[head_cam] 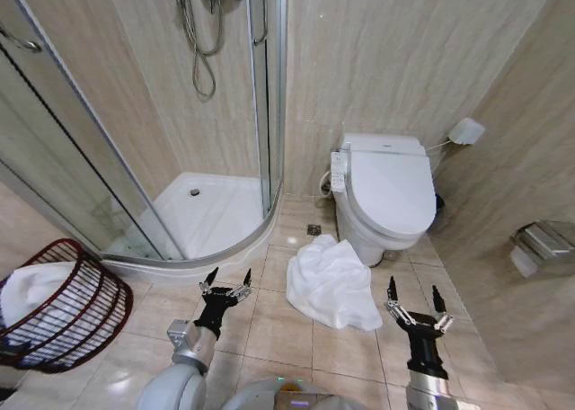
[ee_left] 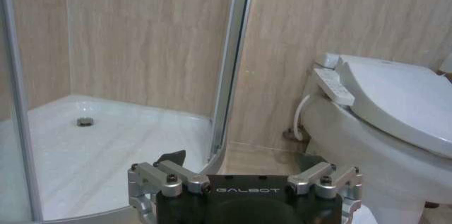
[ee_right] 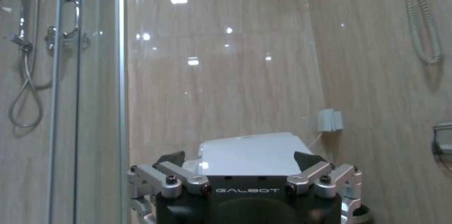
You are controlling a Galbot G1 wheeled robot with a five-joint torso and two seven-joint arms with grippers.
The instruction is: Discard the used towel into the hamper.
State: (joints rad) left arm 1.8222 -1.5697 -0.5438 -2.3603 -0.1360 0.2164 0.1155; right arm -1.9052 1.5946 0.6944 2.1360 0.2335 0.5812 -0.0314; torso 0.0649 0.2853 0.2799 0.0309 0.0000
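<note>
- The left end effector (head_cam: 225, 280) hangs low over the tiled floor (head_cam: 278, 329), its 2 fingers spread apart and holding nothing.
- The right end effector (head_cam: 414, 298) hangs at about the same height, well apart from the left one, its fingers also spread wide and empty.
- A crumpled white towel (head_cam: 331, 282) lies on the floor between the 2 end effectors, nearer the right one and slightly ahead of both; neither end effector touches it.
- The hamper (head_cam: 85, 320), a dark reddish-brown wire basket, sits tilted on the floor well out to the left of the left end effector, with white cloth (head_cam: 31, 293) already inside it.
- Ahead of the left end effector stands a curved glass shower enclosure (head_cam: 135, 158) with a white tray (ee_left: 92, 150).
- Ahead of the right end effector, just beyond the towel, stands a white toilet (head_cam: 386, 190) with its lid down.
- In the left wrist view the left end effector (ee_left: 242, 159) points toward the gap between the shower and the toilet (ee_left: 395, 113).
- In the right wrist view the right end effector (ee_right: 240, 158) points at the toilet lid (ee_right: 251, 152) and the beige wall (ee_right: 226, 75) behind it.
</note>
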